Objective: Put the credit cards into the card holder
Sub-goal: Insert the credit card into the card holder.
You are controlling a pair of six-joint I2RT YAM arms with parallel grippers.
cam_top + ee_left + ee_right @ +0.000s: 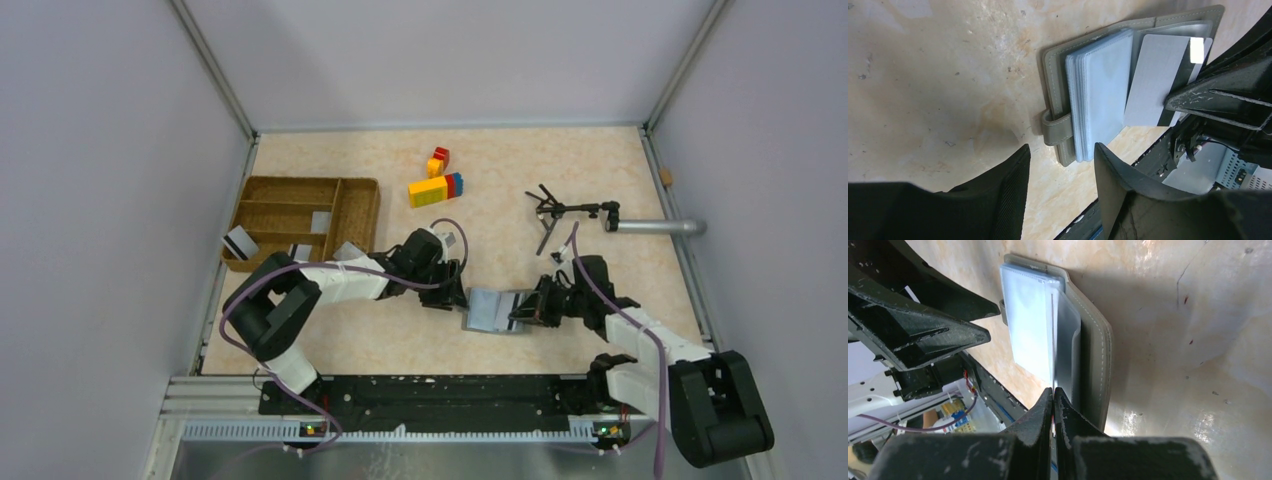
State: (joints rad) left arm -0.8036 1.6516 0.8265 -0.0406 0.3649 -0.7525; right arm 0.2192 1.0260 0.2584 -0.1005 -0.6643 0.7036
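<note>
**While the card holder [1054,80] lies open, one card is pinched**

As the card holder sits flat on the table [560,160], near the front and in the middle, one arm reaches in to it from each side. The right fingers [1040,415] are squeezed tight on the edge of a thin silver credit card [1153,75]. That card lies over the right half of the holder, beside the stack of see-through pockets [1103,95]. I cannot tell if its end is inside a pocket. The left fingers [1003,195] are partly open and hold nothing. They hang by the holder's left edge, close to its little strap [1055,131]. Other credit cards [321,221] lie in the brown wicker tray [262,190] at the left. Bright toy blocks [435,188] sit farther back.
</note>
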